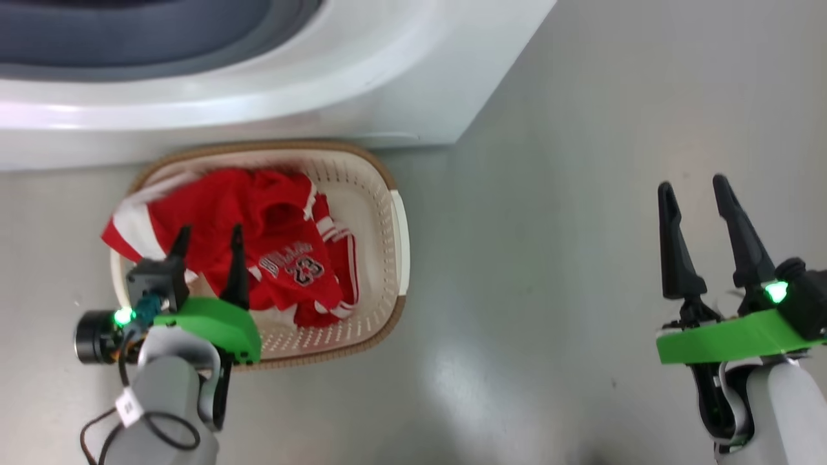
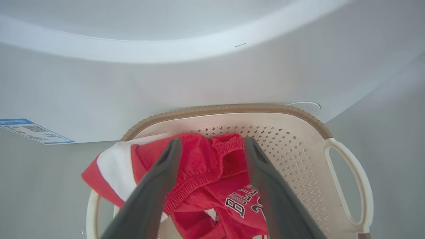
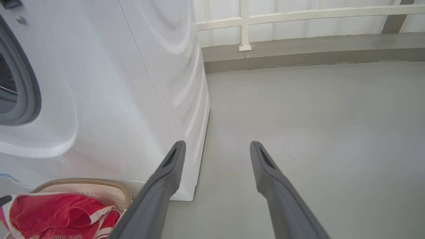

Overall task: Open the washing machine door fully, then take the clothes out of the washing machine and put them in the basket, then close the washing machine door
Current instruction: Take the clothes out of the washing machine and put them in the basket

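Observation:
The red clothes point(image 1: 258, 245) with white trim lie piled in the cream basket point(image 1: 381, 213), one edge draped over its left rim. The basket stands on the floor against the white washing machine point(image 1: 258, 84). My left gripper point(image 1: 208, 240) hovers over the basket's near left part, open, nothing between its fingers; in the left wrist view the left gripper point(image 2: 212, 146) has its fingers spread above the clothes point(image 2: 206, 172) inside the basket point(image 2: 298, 132). My right gripper point(image 1: 694, 187) is open over bare floor far to the right. The washing machine door is out of view.
The grey floor point(image 1: 549, 258) lies to the right of the basket. In the right wrist view the washing machine point(image 3: 142, 83) shows its side, with the grey gasket point(image 3: 26, 93) at the left and a low kerb with a white railing point(image 3: 245, 23) behind.

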You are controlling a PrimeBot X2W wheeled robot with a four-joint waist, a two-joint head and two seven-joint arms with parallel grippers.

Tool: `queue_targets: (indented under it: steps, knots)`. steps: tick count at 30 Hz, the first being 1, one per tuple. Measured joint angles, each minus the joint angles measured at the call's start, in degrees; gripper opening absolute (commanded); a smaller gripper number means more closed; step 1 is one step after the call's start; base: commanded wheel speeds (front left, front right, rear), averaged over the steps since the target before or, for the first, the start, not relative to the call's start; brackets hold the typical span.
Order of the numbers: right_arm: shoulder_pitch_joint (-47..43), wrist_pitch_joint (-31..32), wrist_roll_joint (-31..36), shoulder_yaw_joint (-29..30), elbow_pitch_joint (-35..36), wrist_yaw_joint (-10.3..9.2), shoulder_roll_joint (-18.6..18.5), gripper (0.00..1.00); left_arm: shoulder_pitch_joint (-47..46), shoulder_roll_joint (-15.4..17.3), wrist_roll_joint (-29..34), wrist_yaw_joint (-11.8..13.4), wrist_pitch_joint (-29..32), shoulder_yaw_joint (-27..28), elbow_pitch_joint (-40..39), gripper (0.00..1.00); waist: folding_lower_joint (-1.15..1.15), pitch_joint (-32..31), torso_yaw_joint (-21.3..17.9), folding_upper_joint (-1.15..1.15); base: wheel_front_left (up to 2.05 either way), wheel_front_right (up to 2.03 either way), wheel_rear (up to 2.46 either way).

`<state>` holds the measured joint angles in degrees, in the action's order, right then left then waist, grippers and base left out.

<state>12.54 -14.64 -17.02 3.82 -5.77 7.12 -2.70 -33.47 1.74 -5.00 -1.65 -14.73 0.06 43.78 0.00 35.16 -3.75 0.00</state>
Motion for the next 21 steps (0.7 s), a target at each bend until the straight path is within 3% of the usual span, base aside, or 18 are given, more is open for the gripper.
queue_targets:
  steps: [21]
  knots:
    - [-10.1,0.0,0.0,0.5,-2.0,0.0,-1.6,1.0,15.5,0.1,0.4,-1.9,0.0,-0.1,-19.4,1.0,0.0,-16.7,2.3,0.0,0.0,0.0,0.0]
